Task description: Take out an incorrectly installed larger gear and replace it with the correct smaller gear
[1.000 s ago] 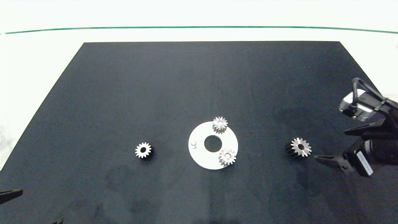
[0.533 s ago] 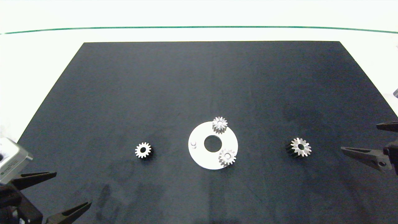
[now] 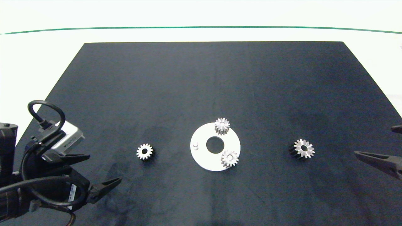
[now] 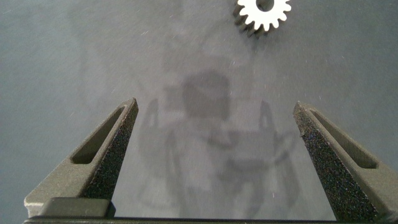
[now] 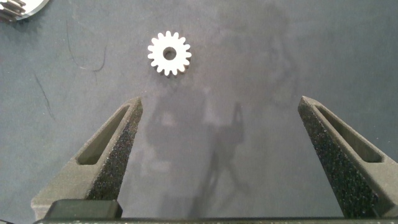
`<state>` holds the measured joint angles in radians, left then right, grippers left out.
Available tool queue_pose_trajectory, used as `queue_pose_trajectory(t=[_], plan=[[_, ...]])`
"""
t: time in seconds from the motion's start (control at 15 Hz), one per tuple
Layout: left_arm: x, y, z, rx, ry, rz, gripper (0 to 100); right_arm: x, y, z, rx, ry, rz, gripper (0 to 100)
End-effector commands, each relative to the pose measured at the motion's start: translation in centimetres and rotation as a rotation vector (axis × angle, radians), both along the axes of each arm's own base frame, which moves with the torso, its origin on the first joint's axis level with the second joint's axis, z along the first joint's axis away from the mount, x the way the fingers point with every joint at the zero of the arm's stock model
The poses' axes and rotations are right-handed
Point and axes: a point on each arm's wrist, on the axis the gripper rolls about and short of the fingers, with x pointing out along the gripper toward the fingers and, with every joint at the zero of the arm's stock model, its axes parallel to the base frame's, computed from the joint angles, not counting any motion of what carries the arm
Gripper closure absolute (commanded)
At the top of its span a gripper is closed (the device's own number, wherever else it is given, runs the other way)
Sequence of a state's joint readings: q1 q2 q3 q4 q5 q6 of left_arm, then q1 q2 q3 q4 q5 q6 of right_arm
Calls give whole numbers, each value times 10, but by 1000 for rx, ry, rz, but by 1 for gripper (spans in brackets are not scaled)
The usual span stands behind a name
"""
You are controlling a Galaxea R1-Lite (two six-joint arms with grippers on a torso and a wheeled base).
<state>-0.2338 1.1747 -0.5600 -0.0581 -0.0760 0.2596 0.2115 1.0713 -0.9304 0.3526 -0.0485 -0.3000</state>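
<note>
While both arms sit partly cut off, left gripper [image 3: 94, 172] fingers spread, right gripper [image 3: 389, 147] fingers spread.

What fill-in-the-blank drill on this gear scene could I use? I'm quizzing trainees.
1. The white disc carries ____ gears.
2. The disc's one bare peg holds ____ gear.
3. The larger gear lies on the mat nearest the ____ gripper.
4. The left gripper has its jaws ____.

Missing: two; no; right; open

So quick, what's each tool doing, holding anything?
Left tool: open, empty, near the smaller gear.
Right tool: open, empty, by the larger gear.
</note>
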Motion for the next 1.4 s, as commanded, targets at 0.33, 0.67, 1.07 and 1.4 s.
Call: queue_pose_trajectory(t=[0.33,0.67,1.07,1.4], plan=[[26,-29,-12,65,-4,-36,0,-4,-1,1,0,-10,1,0],[40,-44,-15,100,-31,-42,0,-5,-1,0,1,-7,1,0],[48,-64,-15,114,-35,-77,0,-6,-1,0,12,-8,-2,0],[61,-70,-14,115,-33,-76,0,-8,-1,-1,17,-9,6,0]])
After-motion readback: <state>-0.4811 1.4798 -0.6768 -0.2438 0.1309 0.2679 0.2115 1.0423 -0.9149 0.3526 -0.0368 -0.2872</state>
